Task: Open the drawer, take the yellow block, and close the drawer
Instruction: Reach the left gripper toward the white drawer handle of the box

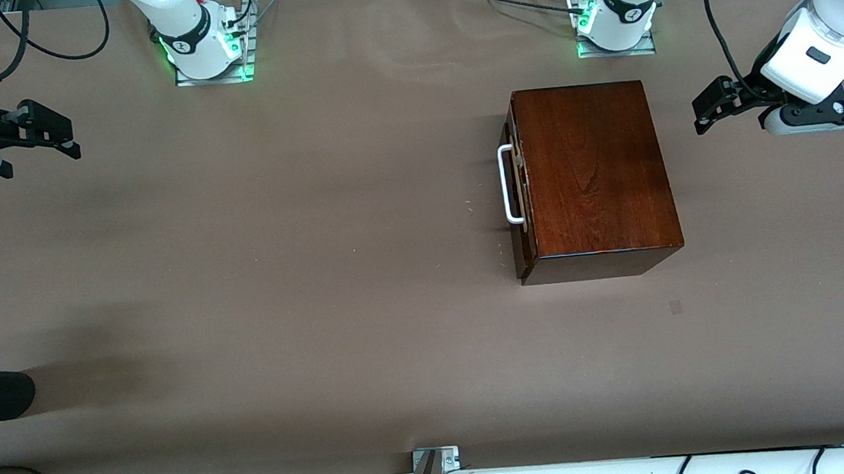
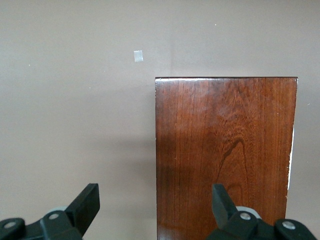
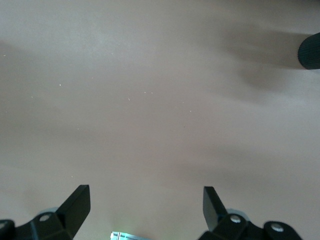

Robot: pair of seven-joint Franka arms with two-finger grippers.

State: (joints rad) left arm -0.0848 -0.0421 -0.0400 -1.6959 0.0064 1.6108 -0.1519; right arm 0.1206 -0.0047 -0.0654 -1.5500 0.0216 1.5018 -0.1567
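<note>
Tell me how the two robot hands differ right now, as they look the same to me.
The left gripper hangs beside the wooden box, at the left arm's end of the table; the right gripper hangs over bare table at the right arm's end. The left wrist view shows the box top below its fingers; the right wrist view shows mostly table. Both have black fingers spread open, hold nothing, and wait away from the drawer's white handle.

table (image 1: 315, 239): brown paper-like covering, creased near the robots' bases | wooden box (image 1: 592, 176): rests on it toward the left arm's end, white handle (image 1: 509, 185) facing the right arm's end | small grey patch (image 1: 676, 307): on the covering, nearer the front camera than the box
</note>
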